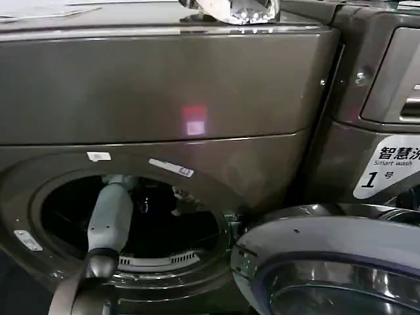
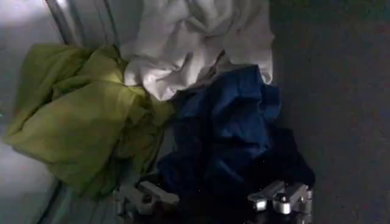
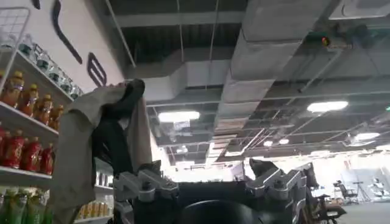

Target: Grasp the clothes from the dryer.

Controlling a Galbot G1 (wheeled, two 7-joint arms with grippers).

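The dryer [image 1: 164, 92] is the big bronze-grey front loader, its round porthole [image 1: 131, 216] open. My left arm [image 1: 108, 216] reaches through the porthole into the dark drum. Inside, the clothes lie in a heap: a yellow-green garment [image 2: 79, 122], a white one [image 2: 195, 42] and a dark navy one [image 2: 231, 128]. My left gripper [image 2: 210, 198] is open just over the navy garment, one finger on each side of its near edge. My right gripper [image 3: 210, 182] is open and holds nothing, pointing up at the ceiling.
The dryer's open door [image 1: 328, 262] swings out at the lower right. A second machine [image 1: 380, 98] with a control panel and a "1" sticker stands to the right. A shiny object [image 1: 230, 10] rests on the dryer's top. Drink shelves [image 3: 24, 122] appear in the right wrist view.
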